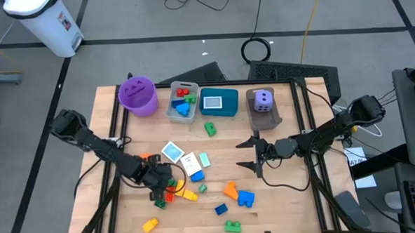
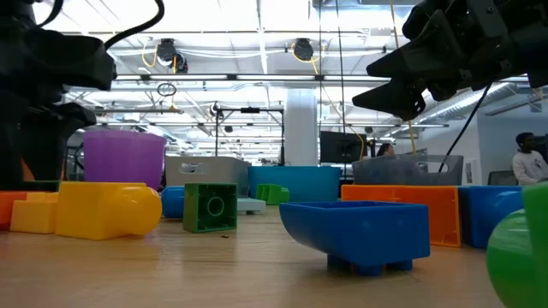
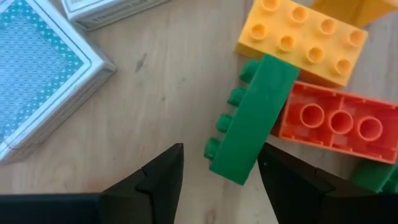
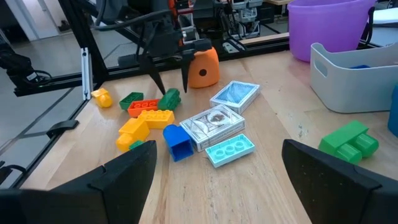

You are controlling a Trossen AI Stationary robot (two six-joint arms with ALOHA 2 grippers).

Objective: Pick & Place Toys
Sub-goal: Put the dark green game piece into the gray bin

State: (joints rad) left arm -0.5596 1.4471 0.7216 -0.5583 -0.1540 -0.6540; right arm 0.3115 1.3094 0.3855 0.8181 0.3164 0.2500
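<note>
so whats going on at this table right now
Two robot arms are sorting toys. The left tool is down in the brick pile, its open fingers straddling a green brick that leans on a red brick; no grip yet. The right tool hangs open mid-table. A purple die already sits in a bin.

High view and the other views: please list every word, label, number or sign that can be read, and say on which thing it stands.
No text can be read in any view.
White bin beyond the table: a small red label, too small to read.
Purple die: dark dots only, no numerals.
Cards: a dotted teal pattern, no words.
Card: a printed design, too blurred to read.
</note>
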